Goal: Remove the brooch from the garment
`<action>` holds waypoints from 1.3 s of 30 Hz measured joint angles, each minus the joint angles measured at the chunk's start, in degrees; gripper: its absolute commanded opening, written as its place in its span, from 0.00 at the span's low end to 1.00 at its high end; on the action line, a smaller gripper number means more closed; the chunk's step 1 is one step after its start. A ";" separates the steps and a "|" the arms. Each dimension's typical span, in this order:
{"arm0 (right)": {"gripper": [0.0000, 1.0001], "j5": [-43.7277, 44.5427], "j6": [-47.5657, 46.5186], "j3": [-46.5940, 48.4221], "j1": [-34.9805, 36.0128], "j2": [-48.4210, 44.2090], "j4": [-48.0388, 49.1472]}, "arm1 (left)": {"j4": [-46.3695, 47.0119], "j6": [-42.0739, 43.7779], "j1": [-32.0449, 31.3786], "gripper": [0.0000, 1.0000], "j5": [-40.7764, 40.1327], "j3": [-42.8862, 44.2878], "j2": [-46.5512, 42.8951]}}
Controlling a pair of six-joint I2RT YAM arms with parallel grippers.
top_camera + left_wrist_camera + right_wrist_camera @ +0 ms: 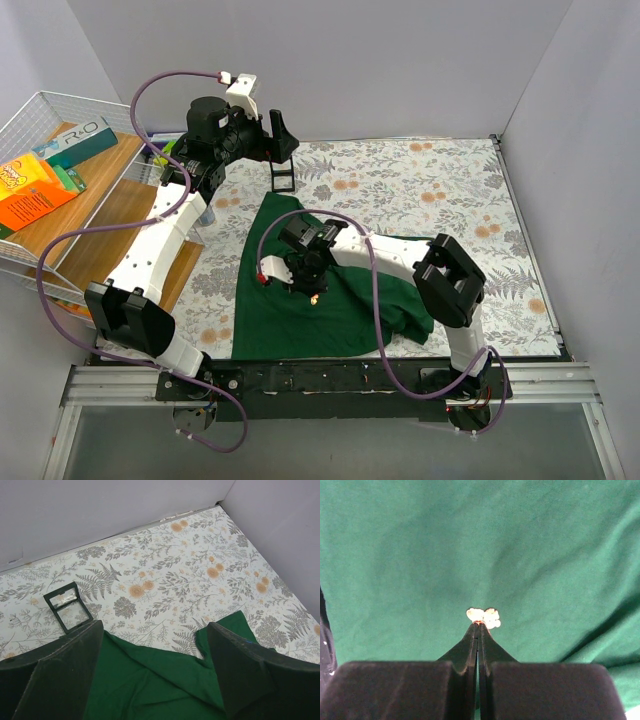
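- Floral surface [175, 570] carries the green garment [420, 555], spread beneath the right gripper [479, 626].
- It pinches the pale brooch [483, 615] at its fingertips; the left gripper [155, 650] hangs spread wide.
- I'd ease away slowly, watching for tenting cloth.

One garment [290, 330], one brooch [483, 616], one black frame [67, 606], one wire basket [40, 100], two arms [150, 250] [400, 258]

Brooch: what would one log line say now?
right gripper shut on brooch | left gripper open, off garment
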 measured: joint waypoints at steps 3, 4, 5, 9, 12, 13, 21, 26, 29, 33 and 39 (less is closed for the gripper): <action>0.01 -0.33 0.26 0.66 0.00 1.55 0.09 | 0.00 -0.04 0.00 0.84 0.15 0.00 0.00; 0.01 -0.37 0.46 0.79 0.00 2.03 0.11 | 0.00 -0.04 0.00 0.84 0.17 0.00 0.00; 0.01 -0.39 0.61 0.87 0.00 2.38 0.11 | 0.00 -0.04 0.00 0.84 0.20 0.00 0.02; 0.01 -0.28 1.03 0.96 0.02 2.78 0.11 | 0.00 -0.04 0.00 0.84 0.22 0.00 0.02; 0.01 -0.17 1.11 1.31 0.09 2.78 0.11 | -0.02 -0.09 0.02 0.84 0.39 0.00 0.02; 0.01 -0.04 1.11 1.36 0.13 2.78 0.11 | 0.00 -0.09 0.02 0.84 0.42 0.00 0.02; 0.01 0.68 1.14 1.38 0.22 2.78 0.02 | 0.00 -0.37 0.07 0.84 1.05 0.00 0.33; 0.01 1.09 1.14 1.38 0.22 2.78 -0.02 | 0.02 -0.59 0.13 0.84 1.62 0.00 0.42; 0.01 1.20 1.14 1.36 0.20 2.78 -0.04 | 0.07 -0.79 0.26 0.84 1.88 0.00 0.74; 0.01 1.20 1.20 1.36 0.20 2.78 -0.04 | 0.02 -1.01 0.37 0.84 2.05 0.00 1.42; 0.01 1.18 1.27 1.29 0.20 2.78 -0.07 | 0.02 -1.20 0.39 0.84 2.47 0.00 1.97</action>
